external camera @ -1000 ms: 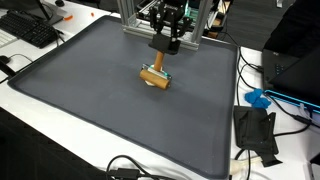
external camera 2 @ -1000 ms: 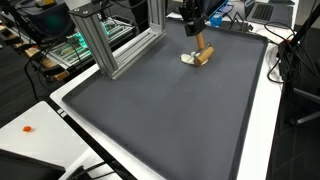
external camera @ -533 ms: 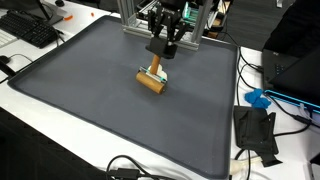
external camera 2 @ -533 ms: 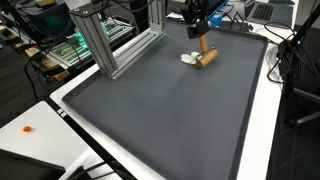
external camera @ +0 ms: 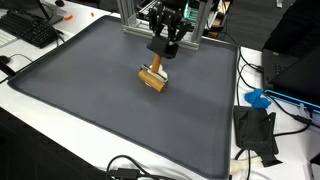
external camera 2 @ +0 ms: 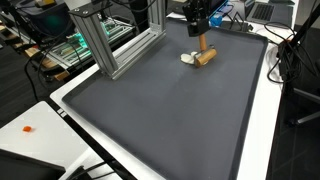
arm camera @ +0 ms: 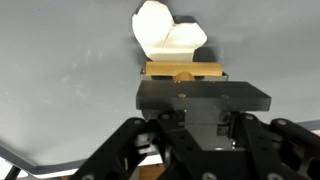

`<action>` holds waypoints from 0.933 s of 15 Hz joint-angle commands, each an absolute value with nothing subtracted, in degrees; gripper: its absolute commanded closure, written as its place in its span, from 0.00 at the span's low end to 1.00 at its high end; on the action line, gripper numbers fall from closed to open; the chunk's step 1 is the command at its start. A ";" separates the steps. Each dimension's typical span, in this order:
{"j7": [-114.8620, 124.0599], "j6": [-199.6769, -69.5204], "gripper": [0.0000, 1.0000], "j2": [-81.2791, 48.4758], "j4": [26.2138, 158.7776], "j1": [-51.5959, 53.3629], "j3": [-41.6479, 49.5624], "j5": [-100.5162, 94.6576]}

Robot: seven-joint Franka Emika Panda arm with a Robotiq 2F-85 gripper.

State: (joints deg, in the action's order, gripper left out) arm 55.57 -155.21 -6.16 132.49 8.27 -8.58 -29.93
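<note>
In an exterior view a black keyboard [external camera: 35, 30] lies at the far left on the white table [external camera: 30, 130], off the dark grey mat [external camera: 80, 105]. The mat's raised rim runs just inside the table edge, and a broad stretch of mat lies left of and in front of the wooden tool [external camera: 153, 80] — the widest room for moving. The tool sits toward the mat's far side, tilted, thick end down at the mat. Its thin handle is clamped in the closed gripper [external camera: 161, 56] above it. Just behind stands an aluminium frame [external camera: 130, 15], close to the arm. In the wrist view a cream-coloured object [arm camera: 168, 33] touches the tool's far side. Right of the mat, near its edge, lie a blue object [external camera: 258, 98] and a black object [external camera: 255, 130] — both well apart from the tool. The keyboard's lettering is too small to read.
</note>
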 commanded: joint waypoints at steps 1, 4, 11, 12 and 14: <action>51.26 -149.18 0.78 -7.27 133.97 9.90 -8.64 -22.34; 48.85 -146.56 0.78 -6.85 133.45 10.20 -8.70 -19.31; 46.08 -142.86 0.78 -5.45 134.20 10.64 -8.86 -15.06; 45.93 -142.47 0.78 -5.30 134.30 10.69 -8.90 -14.75; 45.71 -142.06 0.78 -5.04 134.60 10.75 -8.97 -14.24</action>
State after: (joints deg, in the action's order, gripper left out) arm 46.88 -145.72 -4.34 130.73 10.02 -8.86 -17.88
